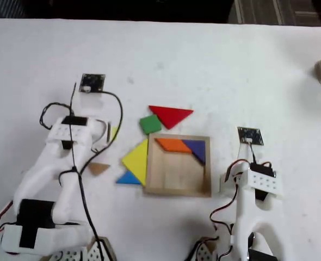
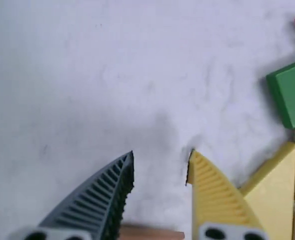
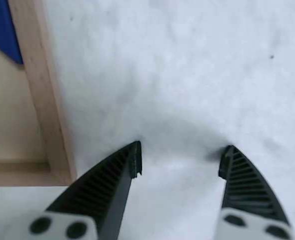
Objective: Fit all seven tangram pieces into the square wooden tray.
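- Wooden tray lies between the two arms. An orange piece and a purple piece sit touching each other along its far edge.
- Five pieces lie outside. A red triangle and a green square are beyond the far left corner. A yellow triangle seems to touch the left rim, with a blue triangle at its near tip. A tan triangle lies farther left.
- Left gripper hangs released and empty over bare table, near the yellow triangle and green square.
- Right gripper is likewise spread and holds nothing. It is over bare table just outside the tray's right rim.
- The step in hand is probably a left-side pickup, likely the tan triangle.
- These pieces are thin, so the fingers should come right down to the table and pinch two edges squarely.
- The piece should then be carried level and lowered flat inside the rim, snug against the orange piece.
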You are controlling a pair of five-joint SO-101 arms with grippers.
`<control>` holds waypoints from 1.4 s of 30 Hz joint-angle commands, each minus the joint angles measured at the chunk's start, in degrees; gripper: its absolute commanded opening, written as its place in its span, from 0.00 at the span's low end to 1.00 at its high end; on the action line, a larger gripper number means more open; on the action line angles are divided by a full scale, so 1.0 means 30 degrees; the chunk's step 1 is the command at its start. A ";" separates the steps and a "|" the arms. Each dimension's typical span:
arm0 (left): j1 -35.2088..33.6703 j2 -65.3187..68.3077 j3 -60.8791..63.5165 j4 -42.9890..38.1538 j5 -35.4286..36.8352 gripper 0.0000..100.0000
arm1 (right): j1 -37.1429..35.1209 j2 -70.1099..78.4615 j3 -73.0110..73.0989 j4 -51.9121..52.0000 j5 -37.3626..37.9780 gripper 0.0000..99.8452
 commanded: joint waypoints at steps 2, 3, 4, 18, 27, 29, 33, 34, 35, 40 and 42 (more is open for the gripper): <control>0.0249 -0.0249 -0.0234 0.0586 -0.1524 0.20 | 0.0190 0.0190 -0.0029 -0.0630 0.0850 0.24; 0.0132 -0.0249 -0.0293 0.1026 -0.1553 0.20 | 0.0190 0.0190 -0.0029 -0.0630 0.0938 0.24; -0.0073 -0.0278 -0.0352 0.1524 -0.1582 0.20 | 0.0190 0.0190 -0.0029 -0.0630 0.0996 0.24; -0.2095 -0.7516 0.3370 0.4923 -1.1282 0.21 | 0.0161 0.0190 -0.0029 -0.0630 0.1143 0.24; -0.1070 -0.8513 0.4425 0.5421 -2.2271 0.25 | 0.0161 0.0190 0.0000 -0.0630 0.1143 0.24; -0.0396 -0.8308 0.5128 0.6183 -2.5084 0.28 | 0.0190 0.0190 0.0000 -0.0630 0.1143 0.24; 0.0220 -0.8073 0.5480 0.7326 -2.8747 0.26 | 0.0190 0.0190 0.0176 -0.0894 0.1084 0.24; 0.0278 -0.8044 0.5480 0.7033 -2.8952 0.26 | 0.0190 0.0190 0.0176 -0.0952 0.1084 0.24; 0.0278 -0.7985 0.5480 0.6593 -2.9216 0.26 | 0.0190 0.0190 0.0176 -0.0952 0.1084 0.24; 0.0308 -0.7956 0.5451 0.5802 -3.1062 0.26 | 0.0190 0.0190 0.0176 -0.0982 0.1084 0.24; 0.0220 -0.7956 0.5480 0.5245 -3.1971 0.26 | 0.0190 0.0190 0.0176 -0.0982 0.1114 0.24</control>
